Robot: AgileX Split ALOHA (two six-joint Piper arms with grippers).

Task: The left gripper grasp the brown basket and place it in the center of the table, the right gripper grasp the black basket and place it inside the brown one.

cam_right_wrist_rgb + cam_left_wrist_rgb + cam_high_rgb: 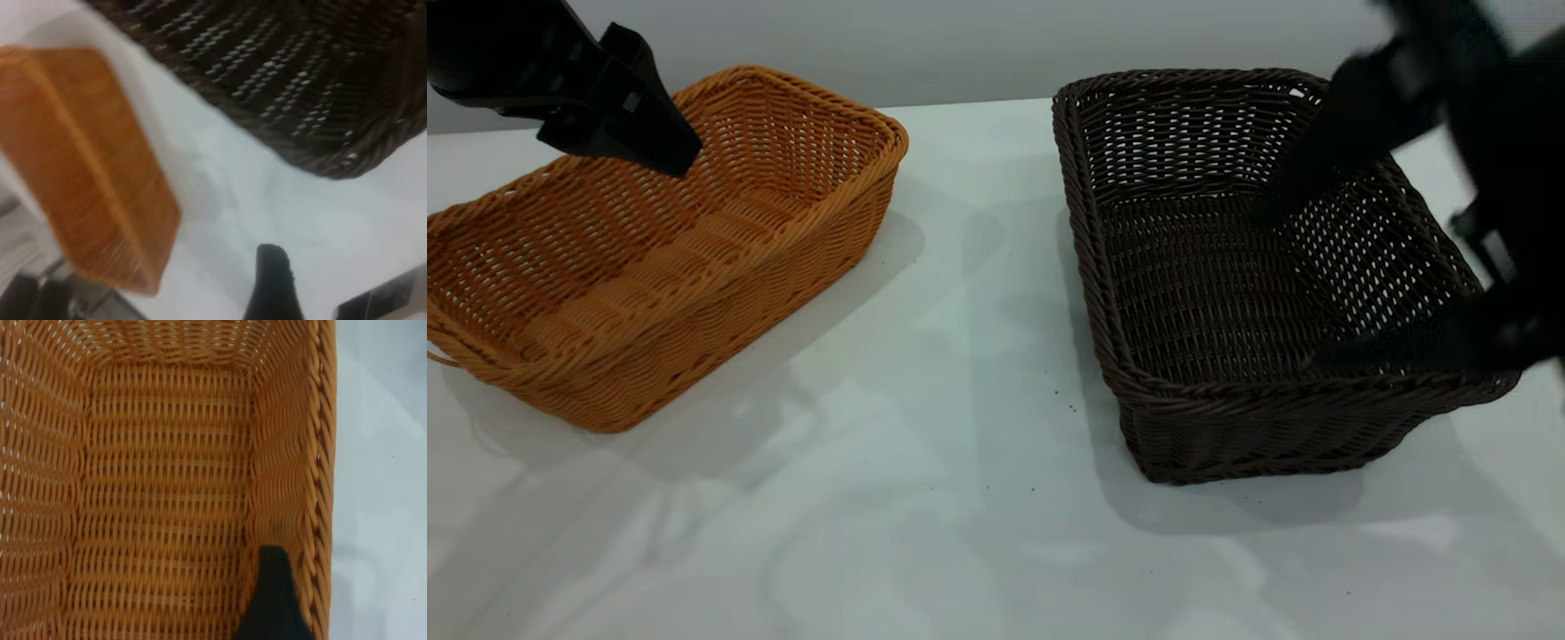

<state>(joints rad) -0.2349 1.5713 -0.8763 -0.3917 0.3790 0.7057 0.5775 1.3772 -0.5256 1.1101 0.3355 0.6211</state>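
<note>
your left gripper [667,147] hangs over the brown basket [649,258] at the table's [960,498] left side; i cannot tell its jaw state. the black basket [1227,293] sits to the right, well apart from it. your right gripper [1307,267] is in the air above that basket's right side, jaws apart.

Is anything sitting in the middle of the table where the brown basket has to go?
Nothing visible: the table between the brown basket and the black basket shows only bare white surface with a few tiny dark specks.
</note>
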